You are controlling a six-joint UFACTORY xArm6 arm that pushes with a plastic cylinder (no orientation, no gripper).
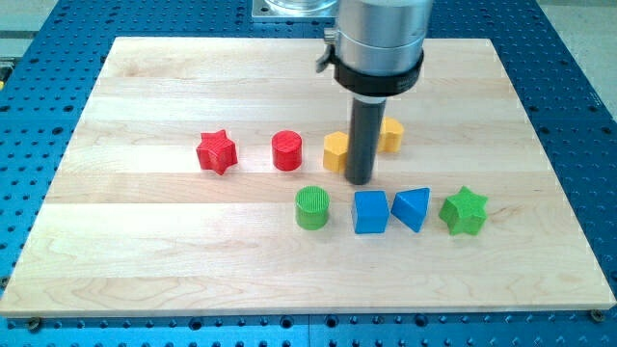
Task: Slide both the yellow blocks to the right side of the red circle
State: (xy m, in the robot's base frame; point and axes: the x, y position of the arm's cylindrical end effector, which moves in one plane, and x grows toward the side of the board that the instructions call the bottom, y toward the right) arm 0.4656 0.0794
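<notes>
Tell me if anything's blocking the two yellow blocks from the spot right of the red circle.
Nothing visible does. Both yellow blocks already lie to the view's right of the red circle, with only my tip standing between the two of them.

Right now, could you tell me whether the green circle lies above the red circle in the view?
No, the green circle lies lower in the view than the red circle, and slightly to its right.

My tip [360, 180] rests upright on the board.
</notes>
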